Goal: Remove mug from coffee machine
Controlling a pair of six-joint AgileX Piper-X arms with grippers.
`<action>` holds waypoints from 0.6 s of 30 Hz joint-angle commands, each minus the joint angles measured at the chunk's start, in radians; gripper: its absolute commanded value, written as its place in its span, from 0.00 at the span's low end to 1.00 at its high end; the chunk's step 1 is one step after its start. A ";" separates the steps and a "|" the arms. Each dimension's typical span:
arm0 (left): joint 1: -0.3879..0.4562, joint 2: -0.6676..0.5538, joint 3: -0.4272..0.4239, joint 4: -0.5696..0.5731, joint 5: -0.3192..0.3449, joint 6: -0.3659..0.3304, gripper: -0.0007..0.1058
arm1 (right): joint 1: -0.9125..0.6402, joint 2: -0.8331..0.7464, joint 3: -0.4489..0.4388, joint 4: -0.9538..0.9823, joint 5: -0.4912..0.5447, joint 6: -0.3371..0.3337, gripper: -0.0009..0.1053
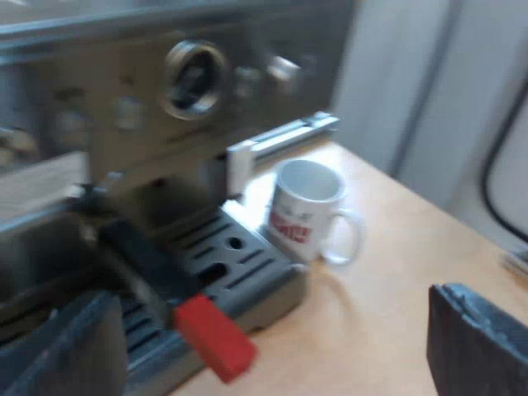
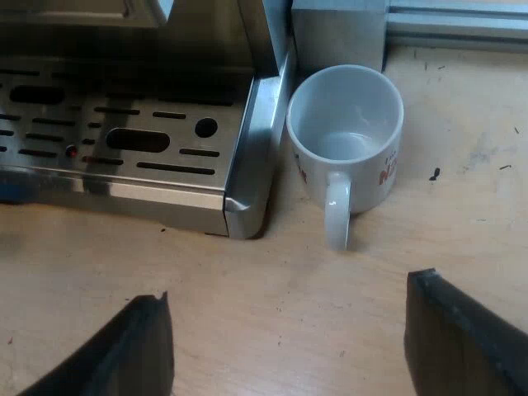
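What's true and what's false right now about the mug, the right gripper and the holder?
1. The mug stands on the drip tray. False: it stands on the table, beside the tray.
2. The mug is upright and empty. True.
3. The right gripper is shut on the mug. False: it is open, short of the mug.
4. The red-ended holder sits at the machine's front. True.

One mug (image 2: 345,115) ahead of the right fingers (image 2: 458,334), just the one. One espresso machine (image 1: 124,91), one round dial (image 1: 194,78) on its face, one red-ended holder (image 1: 148,268) at its front, near the left fingers (image 1: 474,342). One bench (image 2: 247,313). Four black fingers, two per arm.
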 commanded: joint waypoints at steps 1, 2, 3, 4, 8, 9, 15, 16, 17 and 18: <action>0.036 0.029 -0.036 -0.001 -0.013 -0.013 0.72 | -0.003 0.031 -0.020 -0.002 -0.003 -0.003 0.59; 0.046 0.035 -0.042 -0.001 -0.013 -0.013 0.72 | -0.003 0.050 -0.026 -0.002 -0.003 -0.003 0.59; 0.079 0.055 -0.057 -0.001 -0.010 -0.013 0.72 | -0.003 0.059 -0.028 -0.006 -0.001 -0.003 0.59; 0.122 0.075 -0.070 0.008 -0.003 -0.013 0.72 | -0.003 0.062 -0.028 -0.008 -0.001 -0.003 0.59; 0.289 0.116 -0.103 0.072 0.070 -0.013 0.72 | -0.024 0.139 -0.028 -0.039 0.000 -0.003 0.59; 0.329 0.117 -0.108 0.085 0.082 -0.013 0.72 | -0.046 0.153 -0.028 -0.041 -0.001 -0.003 0.59; 0.550 0.117 -0.135 0.167 0.158 0.038 0.72 | -0.245 0.178 -0.028 -0.039 -0.027 -0.053 0.59; 0.571 0.117 -0.137 0.180 0.160 0.046 0.72 | -0.267 0.178 -0.028 -0.038 -0.035 -0.062 0.59; 0.610 0.117 -0.142 0.207 0.159 0.073 0.72 | -0.302 0.178 -0.028 -0.032 -0.041 -0.093 0.59; 0.647 0.117 -0.146 0.234 0.159 0.102 0.72 | -0.343 0.172 -0.028 -0.021 -0.041 -0.124 0.59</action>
